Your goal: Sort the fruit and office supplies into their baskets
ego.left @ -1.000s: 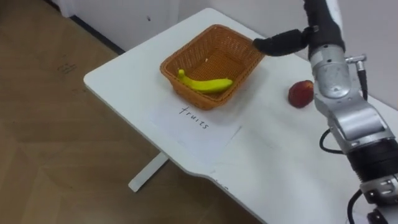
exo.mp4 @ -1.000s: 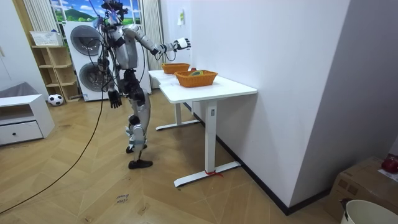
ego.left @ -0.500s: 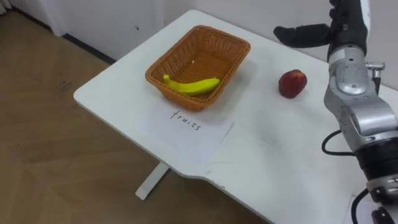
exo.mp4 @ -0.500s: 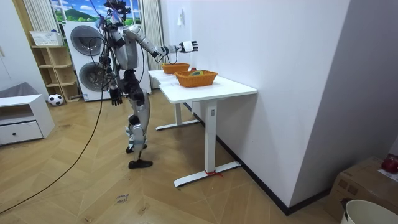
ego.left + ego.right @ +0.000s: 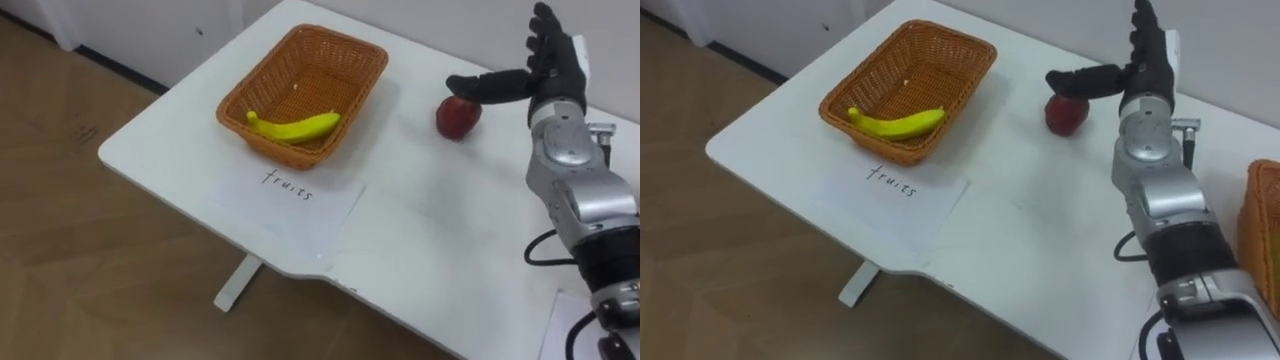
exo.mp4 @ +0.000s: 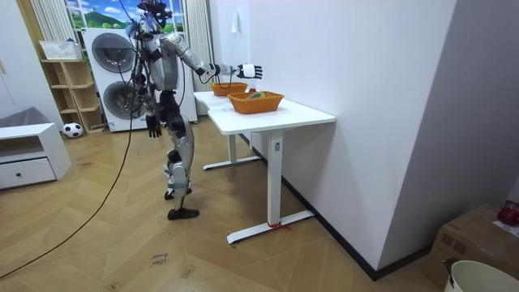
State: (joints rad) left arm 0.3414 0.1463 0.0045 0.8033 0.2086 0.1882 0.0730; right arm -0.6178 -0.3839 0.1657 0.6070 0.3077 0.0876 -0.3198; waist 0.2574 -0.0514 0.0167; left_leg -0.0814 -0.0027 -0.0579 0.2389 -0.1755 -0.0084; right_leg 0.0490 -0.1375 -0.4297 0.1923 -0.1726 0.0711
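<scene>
Right hand [image 5: 545,70]: fingers spread, thumb over apple [image 5: 457,118], grasping nothing | apple: on table [image 5: 450,230], 3 o'clock from basket [image 5: 372,52] | banana [image 5: 295,127]: inside basket | left hand [image 6: 152,123]: hanging at side

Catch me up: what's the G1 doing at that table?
It stands at the white table, sorting fruit. Its right hand is open, fingers straight, poised over the red apple, which sits on the table and is not grasped yet. A banana already lies in the wicker basket next to the paper label. The left hand hangs at its side.
</scene>
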